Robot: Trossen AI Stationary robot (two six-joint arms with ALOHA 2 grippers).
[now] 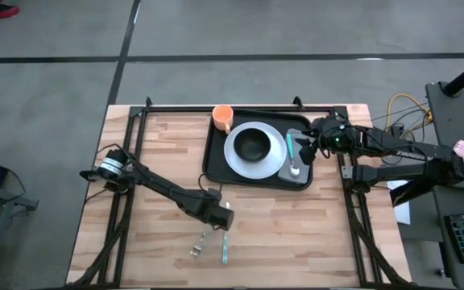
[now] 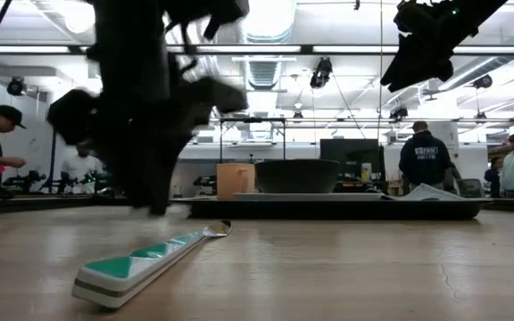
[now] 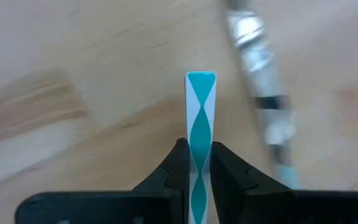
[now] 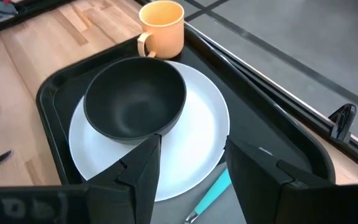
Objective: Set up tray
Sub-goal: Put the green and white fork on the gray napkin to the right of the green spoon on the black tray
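On the wooden table, the black low-rimmed tray holds tableware; left claw grips a teal-and-white utensil handle, right claw open.

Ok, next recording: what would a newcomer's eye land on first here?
Probably the black tray at the table's far edge, already holding a white plate with a black bowl on it, an orange mug in the corner and a teal-handled spoon beside the plate. Nearer the front, the left claw is shut on a teal-and-white utensil handle held above the wood, while the right claw hovers open over the tray.
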